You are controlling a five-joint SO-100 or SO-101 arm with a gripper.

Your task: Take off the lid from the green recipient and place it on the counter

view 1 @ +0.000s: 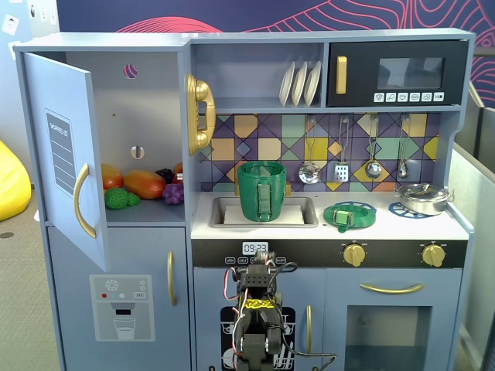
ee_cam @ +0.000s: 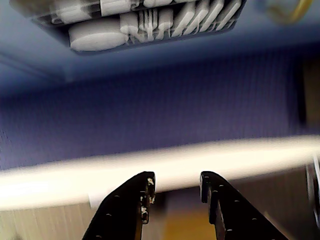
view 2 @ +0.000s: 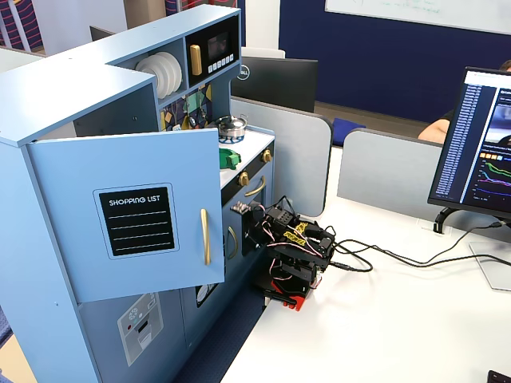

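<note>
The black two-finger gripper (ee_cam: 176,184) hangs with its jaws parted and nothing between them, seen in the wrist view against a blurred blue cabinet front and a pale horizontal band. In a fixed view the arm (view 1: 255,309), black with red and yellow wiring, is folded low in front of the grey-blue toy kitchen's lower doors, well below the white flat worktop, the counter (view 1: 371,224).

Up above the arm and slightly to its right in that view, the flat round dark-green plastic lid (view 1: 349,215) with its lighter green strap handle lies on the counter, apart from the pot. Directly above the arm stands the tall dark-green plastic pot, the green recipient (view 1: 262,190), upright in the recessed sink (view 1: 302,210), its top open and its ribbed strap facing the camera. Farther right, past the lid, a small steel pan (view 1: 422,198) sits on the blue printed burner ring.

From the side fixed view, the arm (view 2: 291,251) is tucked close to the kitchen's front on the white table (view 2: 383,319), and the open fridge door (view 2: 132,219) hides most of the counter; only an edge of the lid (view 2: 229,157) shows.
</note>
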